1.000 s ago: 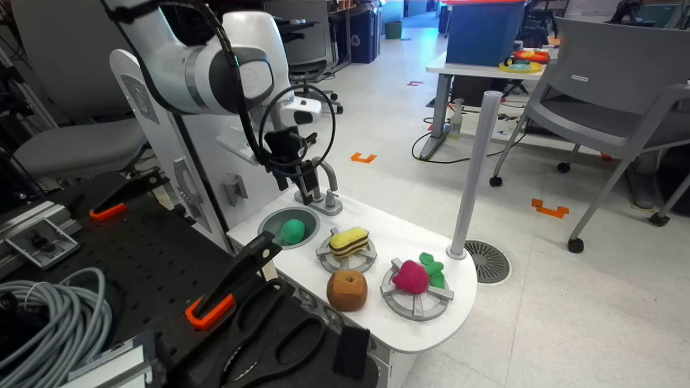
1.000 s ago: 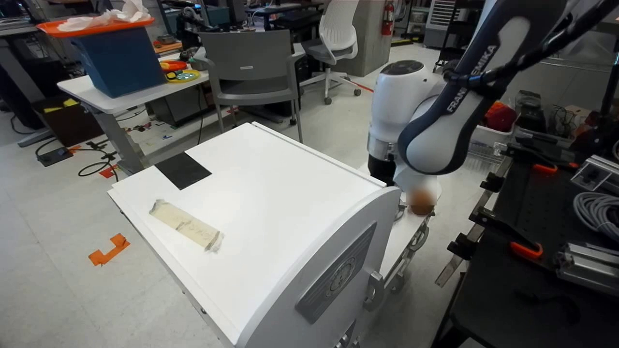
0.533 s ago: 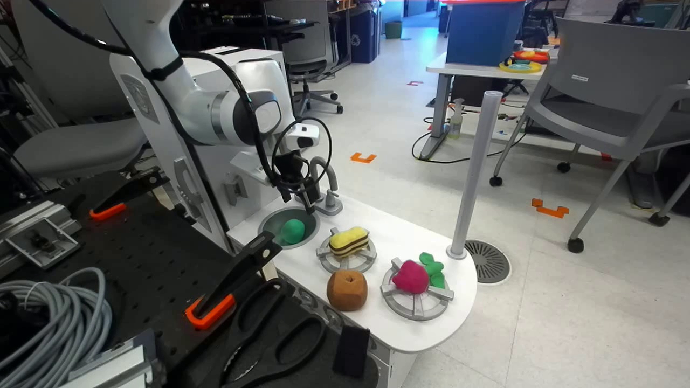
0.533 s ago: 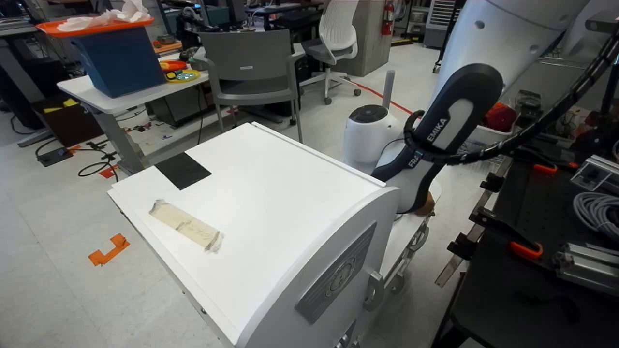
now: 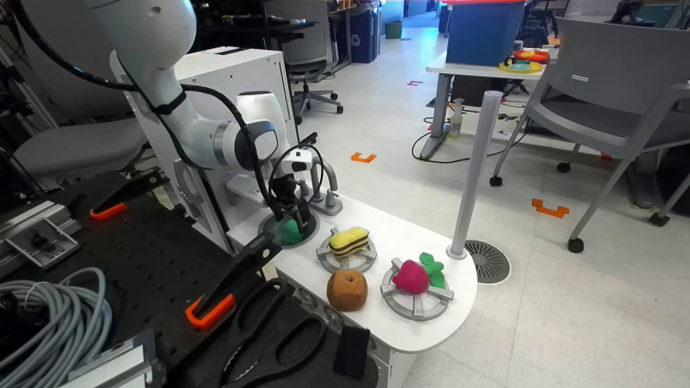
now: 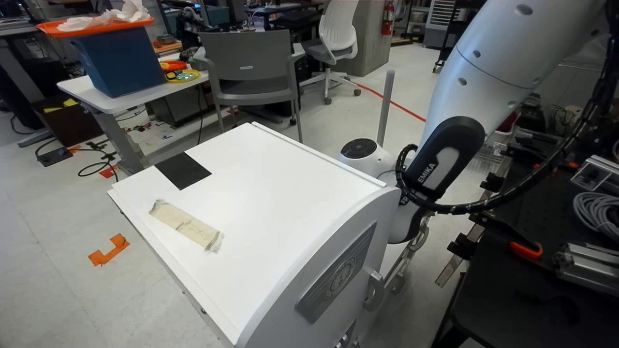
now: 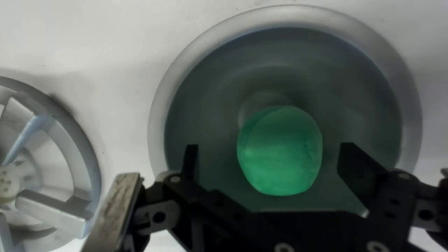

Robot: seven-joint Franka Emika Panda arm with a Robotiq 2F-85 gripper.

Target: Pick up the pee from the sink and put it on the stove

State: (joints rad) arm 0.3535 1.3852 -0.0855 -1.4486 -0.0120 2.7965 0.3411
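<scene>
The green ball (image 7: 280,152), probably the pea, lies inside the round sink (image 7: 159,115). The gripper (image 7: 269,153) is over it, holding nothing: its fingers (image 7: 360,175) stand wide apart, one at each side, not touching the ball. I judge the step in hand is the grasp; the next move needs careful lowering, then even closing. In an exterior view, one stove burner (image 5: 344,264) carries a striped cake (image 5: 349,242), another burner (image 5: 418,307) a red fruit (image 5: 411,277) and green leaves (image 5: 433,268).
</scene>
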